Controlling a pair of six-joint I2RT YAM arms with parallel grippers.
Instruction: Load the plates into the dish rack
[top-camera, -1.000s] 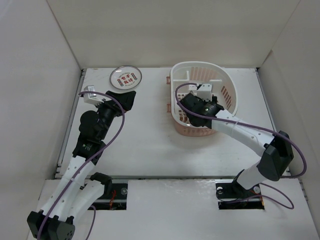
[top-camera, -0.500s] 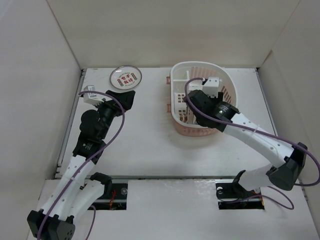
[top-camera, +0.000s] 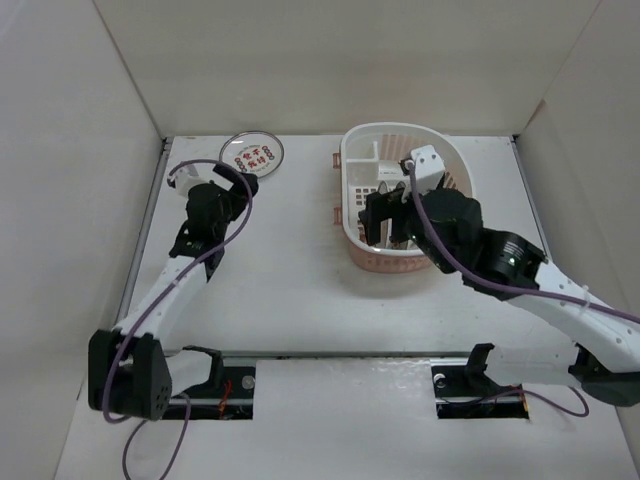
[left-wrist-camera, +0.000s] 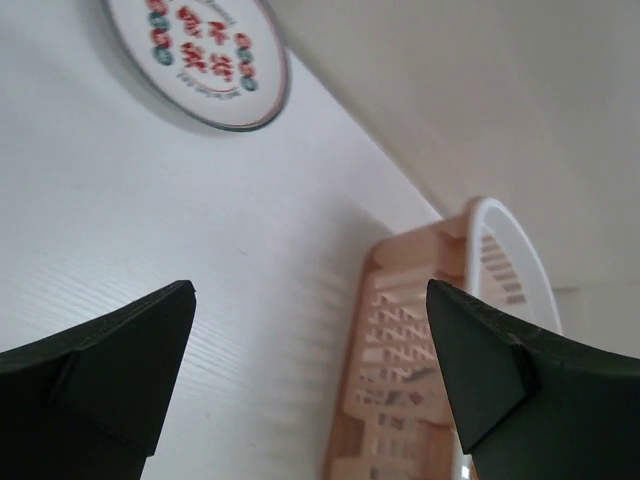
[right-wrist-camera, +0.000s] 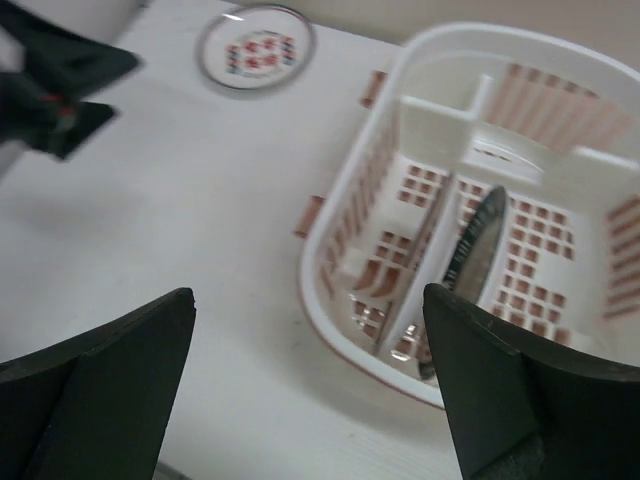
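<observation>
Left arm (top-camera: 165, 290) stretched long from lower left of the overhead view toward the upper left, wrist bent, left gripper (top-camera: 238, 178) just short of the plate with red characters (top-camera: 252, 154). That plate lies flat on the table (top-camera: 290, 270), near the back wall and well apart from the dish rack (top-camera: 395, 128). Left wrist view: left gripper (left-wrist-camera: 310, 290) spread wide, nothing between the fingers; plate (left-wrist-camera: 205, 60) in the upper left corner, partly cut off by the top edge; rack's pink side (left-wrist-camera: 400, 360) at right, blurred. Right arm (top-camera: 530, 275) reaches in from the lower right, right gripper (top-camera: 385, 218) above the near-left part of the rack. From overhead its body hides most of the rack floor, and the plates inside cannot be made out there. Right wrist view fills this in: right gripper (right-wrist-camera: 309, 293) wide apart and empty, rack rim (right-wrist-camera: 335, 190) between the fingers, a dark-rimmed plate (right-wrist-camera: 470, 255) standing on edge inside, leaning a little. A thin white edge stands just left of it; plate or divider, cannot tell. Lettering unreadable, picture soft. The same view also catches the red-character plate (right-wrist-camera: 255, 47) at top and the dark left gripper (right-wrist-camera: 55, 95) in the upper left corner. Lower parts of the right fingers cut off by the bottom edge.
</observation>
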